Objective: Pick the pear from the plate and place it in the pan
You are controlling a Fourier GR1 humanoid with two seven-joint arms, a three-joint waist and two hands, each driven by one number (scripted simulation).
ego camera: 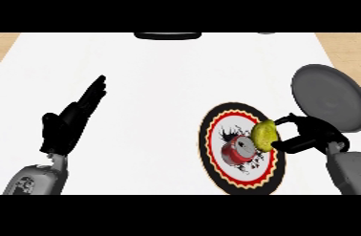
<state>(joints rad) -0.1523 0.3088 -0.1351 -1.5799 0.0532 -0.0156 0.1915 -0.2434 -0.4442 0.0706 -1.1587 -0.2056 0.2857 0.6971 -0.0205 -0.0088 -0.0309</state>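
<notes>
A yellow-green pear (265, 135) lies at the right side of a round plate (220, 177) with a black rim, a red zigzag ring and a red-and-black picture in its middle. My right hand (310, 134) comes in from the lower right, its fingers and thumb curled round the pear's right side. The grey pan (325, 93) sits just behind the hand, at the right edge of the counter. My left hand (70, 120) rests open at the left, fingers straight and pointing up and away.
A dark flat object (168, 35) lies at the counter's far edge, near the middle. A small grey thing (266, 32) shows at the far right edge. The white counter (162, 87) spreads between the two hands.
</notes>
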